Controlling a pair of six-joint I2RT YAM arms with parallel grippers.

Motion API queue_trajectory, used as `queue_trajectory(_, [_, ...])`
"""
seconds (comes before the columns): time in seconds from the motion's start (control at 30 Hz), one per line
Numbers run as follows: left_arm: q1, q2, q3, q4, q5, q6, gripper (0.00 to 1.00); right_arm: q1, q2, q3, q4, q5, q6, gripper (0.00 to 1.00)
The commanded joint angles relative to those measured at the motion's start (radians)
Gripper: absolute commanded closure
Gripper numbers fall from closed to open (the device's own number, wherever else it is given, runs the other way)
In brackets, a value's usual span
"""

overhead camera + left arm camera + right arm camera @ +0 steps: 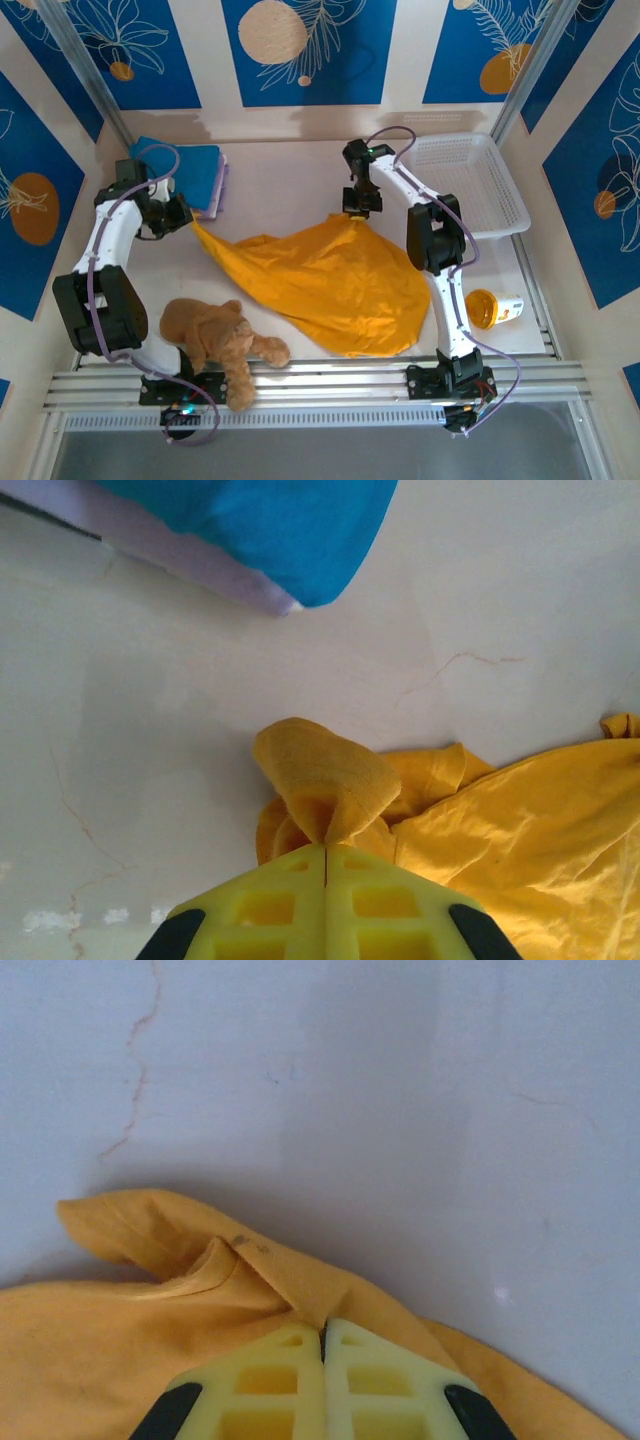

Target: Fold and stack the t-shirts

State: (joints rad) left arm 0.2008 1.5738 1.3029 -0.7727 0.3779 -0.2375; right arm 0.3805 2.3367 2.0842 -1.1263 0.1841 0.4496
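The left gripper (pixel 326 852) held the left corner of the mustard-orange t-shirt (pixel 330 275) between closed fingers; the right gripper (pixel 323 1330) clamped its far edge likewise.

Brown plush teddy (pixel 215 340) is flopped at about 7 o'clock on the table (pixel 290 180), sprawled partly over the metal rails (pixel 330 380) along the near edge, with one leg hanging across them. A small orange cup (pixel 492 309) with a white band sits at roughly 4 o'clock near the right edge, and it looks tipped on its side. A white plastic lattice basket (pixel 470 180) is parked at around 1 to 2 o'clock in the far right corner. Up close the tabletop is off-white with thin hairline cracks. The walls all round are blue panels (pixel 300 45) with white leaf doodles and peachy circles, with cream stripes between them.
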Motion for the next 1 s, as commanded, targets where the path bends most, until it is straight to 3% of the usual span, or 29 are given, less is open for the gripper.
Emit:
queue_trajectory(0.0, [0.014,0.034,0.124,-0.006,0.032,-0.02,1.0,-0.012,-0.049,0.101,-0.079,-0.005,-0.025,1.0])
queue_trajectory(0.27, [0.054,0.14,0.626,-0.128,0.069,-0.094,1.0,-0.017,-0.235,0.427,-0.252,0.064,-0.036,1.0])
queue_trajectory(0.4, [0.102,0.114,0.721,-0.165,0.096,-0.111,1.0,0.005,-0.432,0.316,-0.261,0.094,-0.002,1.0])
queue_trajectory(0.5, [0.124,0.028,0.608,-0.157,0.113,-0.092,1.0,0.072,-0.668,-0.046,-0.168,0.132,0.068,1.0])
queue_trajectory(0.6, [0.126,-0.087,0.368,-0.108,0.125,-0.066,1.0,0.15,-0.901,-0.46,-0.036,0.087,0.195,1.0])
queue_trajectory(0.63, [0.126,-0.126,0.272,-0.08,0.13,-0.067,1.0,0.177,-0.968,-0.585,0.005,0.041,0.244,0.91])
queue_trajectory(0.7, [0.126,-0.184,0.109,-0.029,0.148,-0.082,1.0,0.234,-1.063,-0.772,0.048,-0.004,0.336,0.65])
queue_trajectory(0.77, [0.125,-0.224,-0.021,0.004,0.167,-0.087,1.0,0.283,-1.135,-0.901,0.047,-0.005,0.422,0.55])
queue_trajectory(0.97, [0.125,-0.289,-0.206,0.029,0.159,-0.066,1.0,0.272,-1.213,-1.068,0.06,-0.009,0.529,0.51])
